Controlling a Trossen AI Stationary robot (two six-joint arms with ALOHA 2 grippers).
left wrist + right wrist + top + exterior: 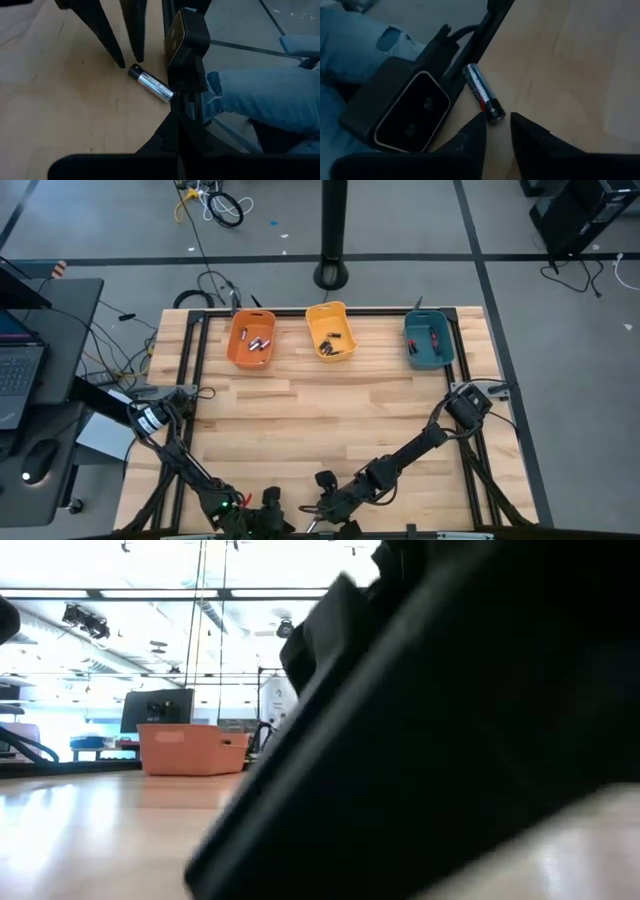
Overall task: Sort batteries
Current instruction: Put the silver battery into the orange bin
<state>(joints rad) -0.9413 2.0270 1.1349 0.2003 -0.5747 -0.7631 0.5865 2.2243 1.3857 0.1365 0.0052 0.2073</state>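
- At the near edge of the tabletop [330, 420], both arms reach down close together; the right tool [496, 131] sits with its two dark fingers slightly spread, their tips just short of one end of a loose battery [483, 93], not touching it.
- That battery (silvery body, dark end cap with a plus mark) lies flat on the wood, right against the black camera mount [407, 115] at the table's rim.
- The left tool [255, 515] is low at the same edge, just left of the right one; its own fingers are pressed together.
- From the left wrist, the same battery [151, 83] shows with the other arm's finger tips beside its dark end.
- Beyond the edge, a person's knee in torn blue jeans [260, 97] shows.
- In the low view a dark arm blocks most of the picture.
- Along the far side stand three bins, well apart from the tools: an orange bin [232, 345] on the left, a yellow bin [318, 315] in the middle, a teal bin [412, 352] on the right.
- Each bin holds several small batteries [258, 343].
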